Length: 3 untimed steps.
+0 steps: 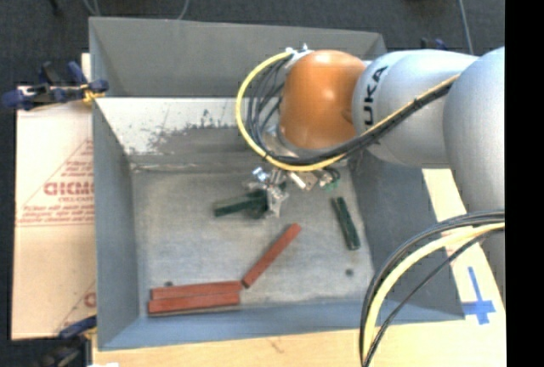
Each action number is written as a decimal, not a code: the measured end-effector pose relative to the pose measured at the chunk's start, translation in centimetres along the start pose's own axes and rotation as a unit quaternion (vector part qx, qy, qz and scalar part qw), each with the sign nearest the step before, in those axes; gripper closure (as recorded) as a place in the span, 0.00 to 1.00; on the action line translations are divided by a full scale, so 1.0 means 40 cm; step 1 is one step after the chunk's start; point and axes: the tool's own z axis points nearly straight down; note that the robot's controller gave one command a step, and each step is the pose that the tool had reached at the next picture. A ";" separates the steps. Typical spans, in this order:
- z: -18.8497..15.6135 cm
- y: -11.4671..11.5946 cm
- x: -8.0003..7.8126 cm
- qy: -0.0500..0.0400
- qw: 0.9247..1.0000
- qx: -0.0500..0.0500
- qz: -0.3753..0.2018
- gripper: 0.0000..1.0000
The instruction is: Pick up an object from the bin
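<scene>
Observe the grey metal bin (109, 221) from above: the arm (442, 102) enters from the right side of the view and bends down over the back half of the bin floor. An orange cover (319, 98) sits on the wrist, ringed by a loop of yellow and black cables (246, 102). Below the cover, the metal jaws hang just above the floor, slightly behind the centre of the bin. You cannot tell from this angle whether the jaws are open or closed, and you cannot confirm that anything is between them. The nearest item is a small dark green piece (238, 207), irregular in outline, lying flat on the floor near the middle of the bin. Its right end meets the tips of the jaws, and the rest of it extends to the left of them. To the right of the jaws, well apart from that piece, a short dark green stick (344, 223) lies on the floor, running roughly front to back. In front of the jaws, a thin reddish-brown stick (272, 255) lies diagonally. Its lower end is just beside the right end of a flat reddish-brown block (194, 297), which lies along the front wall near the front left corner.
</scene>
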 end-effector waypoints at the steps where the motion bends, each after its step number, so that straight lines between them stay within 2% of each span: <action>1: 0.001 -0.037 0.091 0.002 0.961 0.000 -0.277 1.00; 2: -0.410 -0.044 0.009 -0.002 0.939 0.004 -0.343 1.00; 3: -0.232 0.070 0.047 0.001 0.897 -0.003 -0.443 1.00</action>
